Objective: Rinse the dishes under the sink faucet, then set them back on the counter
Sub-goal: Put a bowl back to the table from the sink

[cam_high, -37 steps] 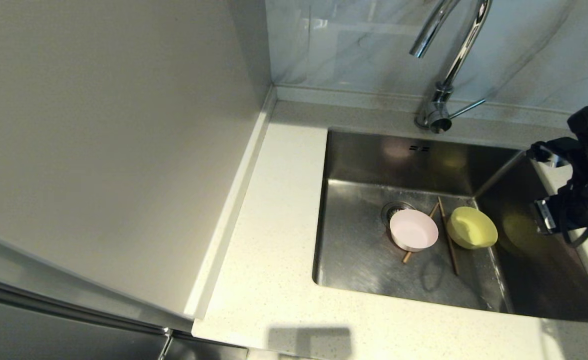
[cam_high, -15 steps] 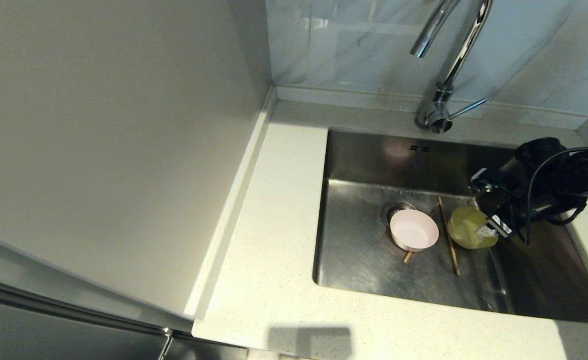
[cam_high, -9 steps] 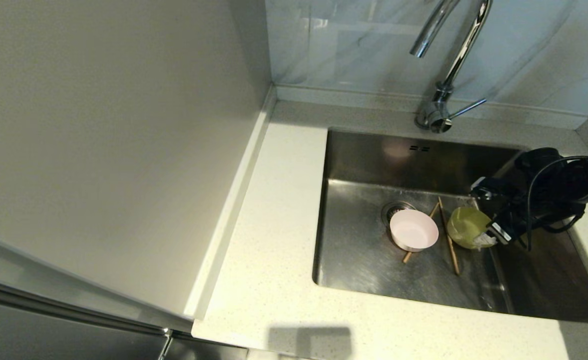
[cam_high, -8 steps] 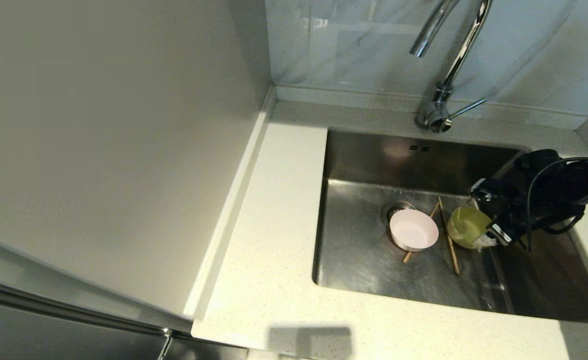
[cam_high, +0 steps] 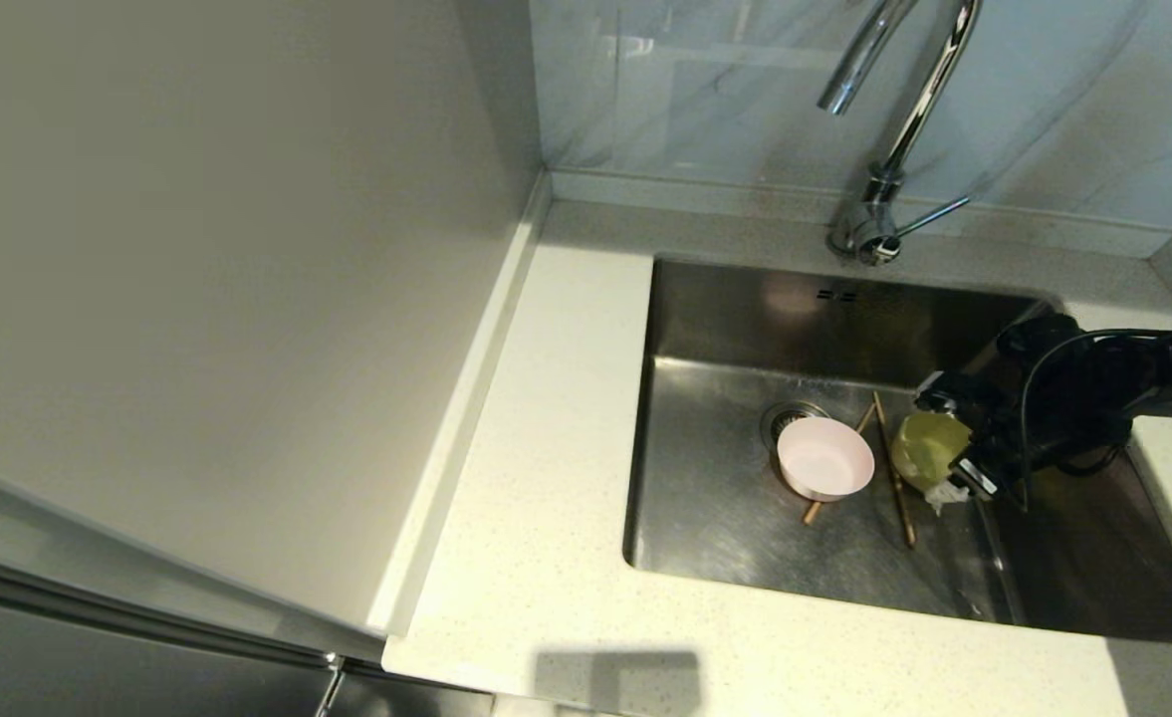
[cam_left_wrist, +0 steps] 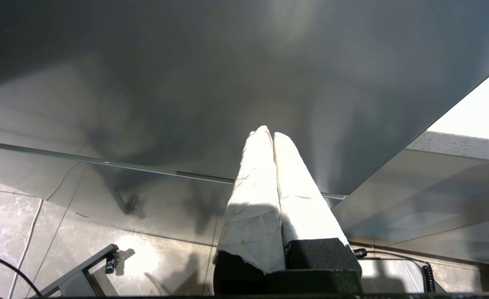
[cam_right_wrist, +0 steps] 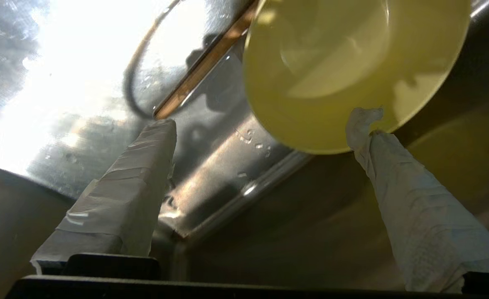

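Note:
The pale pink bowl (cam_high: 824,458) sits upright on the sink (cam_high: 725,498) floor beside the round drain (cam_high: 780,416). Two brown chopsticks (cam_high: 894,483) lie crossed between it and the yellow bowl (cam_high: 916,448), one partly under the pink bowl. The yellow bowl (cam_right_wrist: 352,70) leans tilted near the sink's right wall. My right gripper (cam_high: 944,448) is low in the basin and open, one fingertip (cam_right_wrist: 362,120) touching the bowl's rim, the other (cam_right_wrist: 157,137) apart over bare steel. A chopstick (cam_right_wrist: 202,66) shows beyond. My left gripper (cam_left_wrist: 268,133) is shut on nothing, parked below the counter.
The chrome faucet (cam_high: 919,100) arches over the sink's back, its lever (cam_high: 934,214) pointing right. Two overflow slots (cam_high: 836,295) mark the back wall. Speckled counter (cam_high: 566,448) runs left and front of the sink. A tall pale panel (cam_high: 197,299) stands at left.
My right arm came in from the right edge, dropped into the basin and moved left to the yellow bowl. The bowl has not moved. The pink bowl and chopsticks have not moved.

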